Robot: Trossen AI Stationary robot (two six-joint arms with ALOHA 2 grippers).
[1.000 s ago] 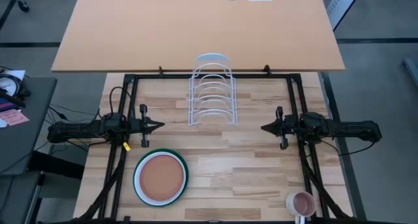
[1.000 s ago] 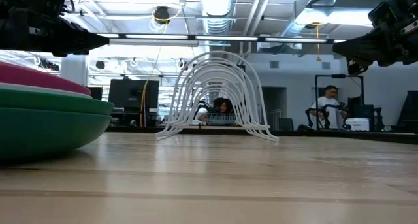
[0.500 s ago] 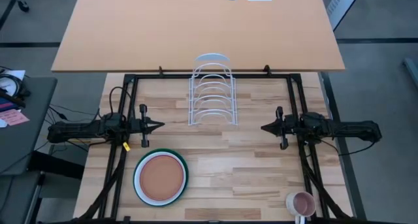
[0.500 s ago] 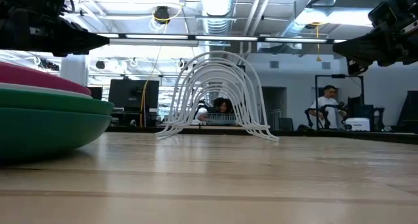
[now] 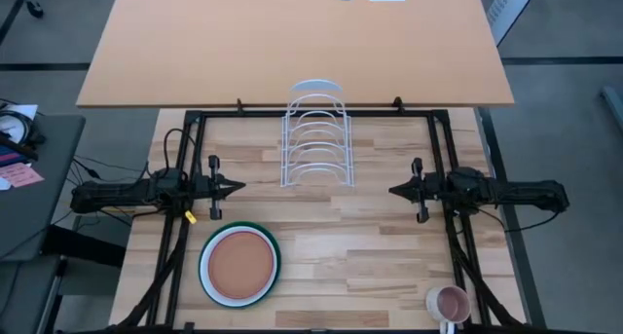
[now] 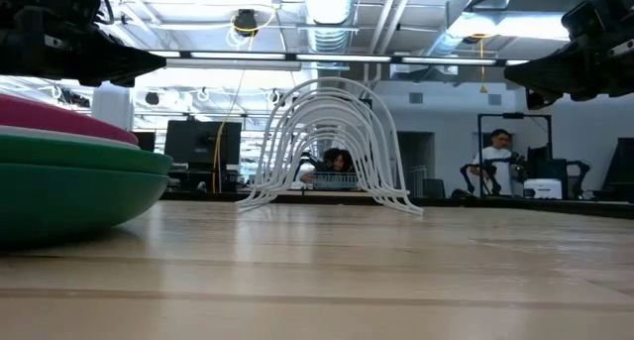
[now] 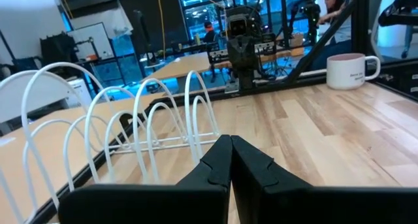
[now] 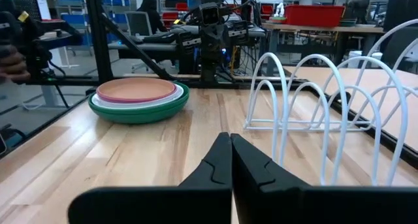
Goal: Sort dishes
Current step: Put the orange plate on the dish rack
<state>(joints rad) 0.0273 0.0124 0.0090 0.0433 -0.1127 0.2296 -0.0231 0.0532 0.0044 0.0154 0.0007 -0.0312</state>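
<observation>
Left hand (image 5: 238, 187) and right hand (image 5: 394, 190) are hovering clenched, empty, facing each other across open desk (image 5: 370, 237). Wire rack (image 5: 316, 139) is standing between them, farther back. Stacked plates (image 5: 239, 265) are sitting near the front-left edge; mug (image 5: 449, 303) front-right.

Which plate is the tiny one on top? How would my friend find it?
Look at the wooden table, at the corner near the left arm, where a stack of plates sits. The terracotta-brown plate lies on top. It is the smallest; pink, white and dark green rims ring it.
</observation>
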